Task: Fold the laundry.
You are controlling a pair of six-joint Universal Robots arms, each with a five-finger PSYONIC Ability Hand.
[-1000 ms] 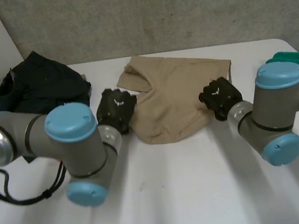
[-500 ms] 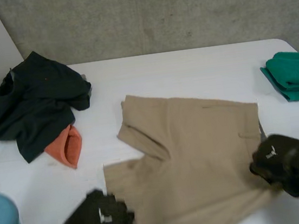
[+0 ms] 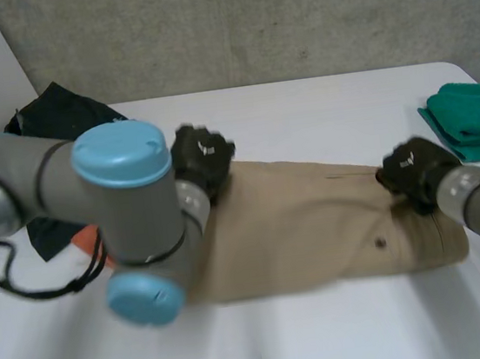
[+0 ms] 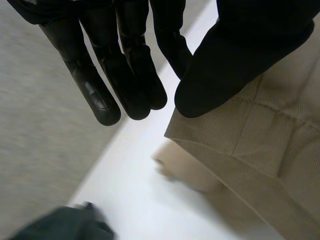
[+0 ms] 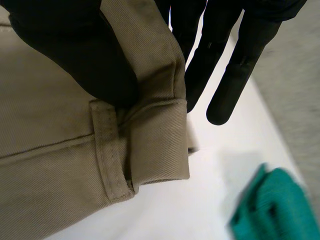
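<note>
The tan shorts (image 3: pixel 316 231) lie across the middle of the white table (image 3: pixel 302 111), doubled over into a long band with the fold line toward the lower edge of the frame. The left hand (image 3: pixel 202 159) is at the band's upper left corner. In its wrist view the thumb presses down on a stitched hem, and the straight fingers (image 4: pixel 125 75) are beside that edge, not under it. The right hand (image 3: pixel 412 171) is at the upper right end, on the waistband. There the thumb clamps the cloth just beside a belt loop (image 5: pixel 111 150) against straight fingers behind it.

The fabric looks like a light cotton twill, soft and limp but with some body. It should sag between two holds rather than slide. The hem and waistband are thicker and stitched double, so they are probably the surest places to grip, better than the single-layer middle.

A green cloth (image 3: pixel 469 121) sits at the right edge and a dark garment (image 3: pixel 53 119) at the upper left, both well apart from the shorts.
</note>
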